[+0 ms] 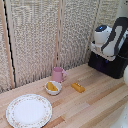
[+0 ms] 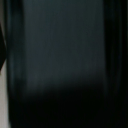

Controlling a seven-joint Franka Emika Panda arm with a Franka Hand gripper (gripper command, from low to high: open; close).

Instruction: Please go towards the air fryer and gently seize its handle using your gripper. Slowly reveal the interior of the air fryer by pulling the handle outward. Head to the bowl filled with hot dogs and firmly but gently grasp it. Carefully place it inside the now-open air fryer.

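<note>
The glossy black air fryer (image 1: pixel 114 66) stands at the exterior view's right, at the back of the wooden table. The arm's white end block hangs right over its front, and the gripper (image 1: pixel 102 63) is lost against the black body, so its fingers do not show. The handle cannot be made out. The wrist view is filled by the air fryer's (image 2: pixel 64 50) dark glossy surface, very close. The white bowl (image 1: pixel 53 88) with yellow-orange hot dogs (image 1: pixel 51 86) sits on the table toward the exterior view's left, far from the gripper.
A pink mug (image 1: pixel 58 74) stands just behind the bowl. A flat orange piece (image 1: pixel 78 87) lies between the bowl and the air fryer. A large patterned plate (image 1: pixel 29 110) is at the front left. A woven screen (image 1: pixel 45 35) backs the table.
</note>
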